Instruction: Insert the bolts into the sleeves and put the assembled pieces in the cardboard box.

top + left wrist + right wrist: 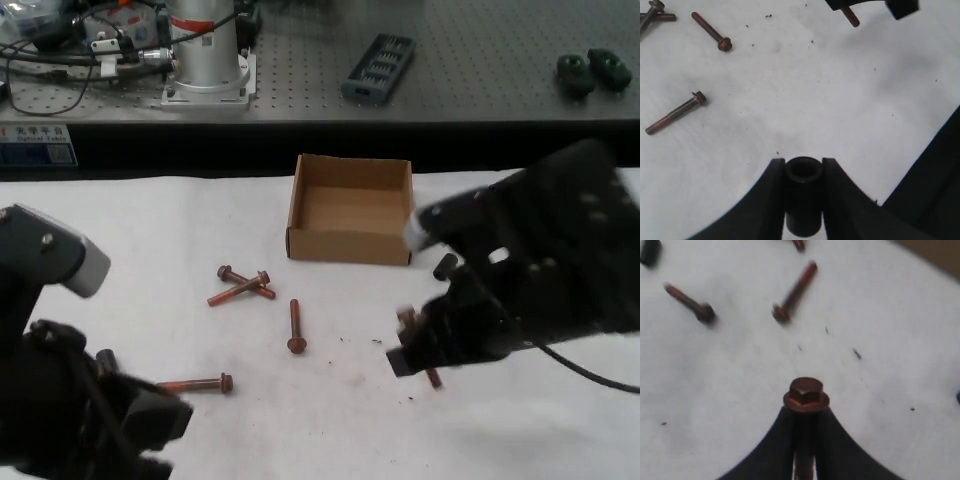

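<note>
My left gripper [803, 167] is shut on a black sleeve [803, 200], held just above the white cloth with its open bore facing outward. My right gripper [806, 412] is shut on a copper-coloured bolt [806, 394], gripped by the shank with the hex head sticking out past the fingertips. In the high view the right gripper [420, 345] hangs right of centre, the bolt's tip [432, 377] showing below it. The left arm [90, 410] is at the near left corner. The open cardboard box [350, 240] stands at the back centre.
Loose bolts lie on the cloth: a crossed pair [240, 284], one [295, 326] near the middle, and one [195, 383] by the left arm. A small black piece [445, 265] sits near the box's front right corner. A metal bench with gear runs behind.
</note>
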{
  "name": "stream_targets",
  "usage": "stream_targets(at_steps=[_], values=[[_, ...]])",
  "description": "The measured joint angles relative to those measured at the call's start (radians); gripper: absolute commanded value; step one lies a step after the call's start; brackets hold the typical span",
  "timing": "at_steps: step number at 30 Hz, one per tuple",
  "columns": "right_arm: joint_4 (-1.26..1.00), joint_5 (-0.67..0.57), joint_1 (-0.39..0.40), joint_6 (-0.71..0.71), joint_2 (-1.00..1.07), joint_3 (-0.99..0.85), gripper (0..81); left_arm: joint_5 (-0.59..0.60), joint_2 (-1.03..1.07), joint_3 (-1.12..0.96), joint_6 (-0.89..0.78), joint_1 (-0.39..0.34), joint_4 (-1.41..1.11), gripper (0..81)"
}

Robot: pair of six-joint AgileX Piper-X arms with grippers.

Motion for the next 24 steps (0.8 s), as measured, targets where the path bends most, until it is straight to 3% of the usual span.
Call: stream_targets(at_steps=[6,16,24], values=[[-0.206,-0.004,0.042,0.033,-0.238,0.152,7.1,0.000,0.000,0.047,-0.075,0.000,-0.186,0.6],[-0.566,0.002,0.045,0.033,-0.597,0.416,7.1,0.033,0.002,0.084,-0.011,0.000,-0.539,0.6],[-0.780,0.002,0.045,0.033,-0.642,0.501,7.1,0.080,0.101,0.300,-0.007,0.000,-1.063,0.6]])
